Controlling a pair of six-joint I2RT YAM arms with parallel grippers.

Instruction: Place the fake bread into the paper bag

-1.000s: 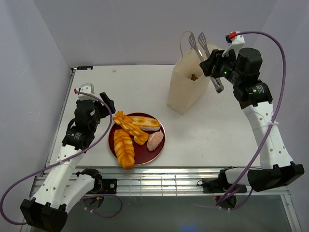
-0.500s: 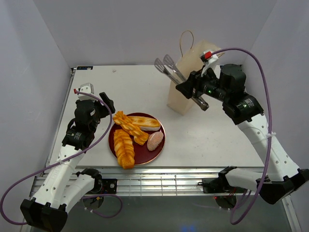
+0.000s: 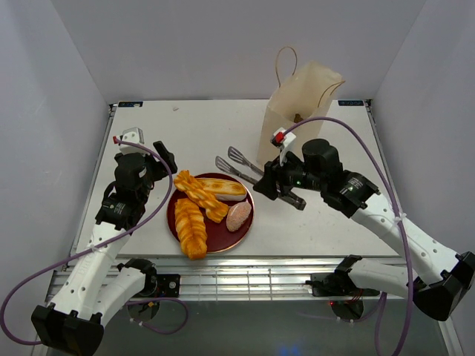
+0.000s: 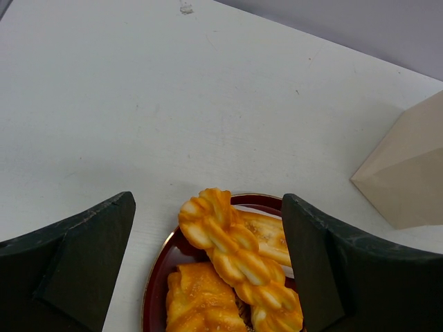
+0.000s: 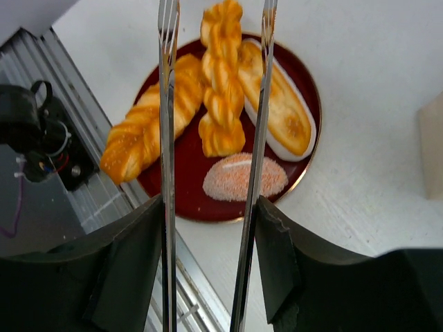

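The fake bread lies on a dark red plate [image 3: 248,199]: a braided loaf [image 3: 199,194], a golden loaf [image 3: 191,228], a pale long roll [image 3: 221,187] and a pinkish-brown piece [image 3: 239,216]. The paper bag [image 3: 293,126] stands upright at the back right, with a brown piece [image 3: 297,117] showing inside. My right gripper [image 3: 286,189] is shut on metal tongs [image 3: 236,162], whose open tips hover above the plate's right side. In the right wrist view the tong arms [image 5: 255,138] frame the braided loaf [image 5: 221,83] and the pinkish piece [image 5: 244,178]. My left gripper [image 3: 159,167] is open and empty, left of the plate, above the braided loaf [image 4: 235,252].
The table's near edge with metal rails [image 3: 245,278] runs just below the plate. White walls enclose the table on three sides. The bag's corner [image 4: 408,173] shows at the right of the left wrist view.
My right arm has swung down and left from above the bag's mouth, carrying the tongs to the plate's right side. The left arm and the pastries have not moved.
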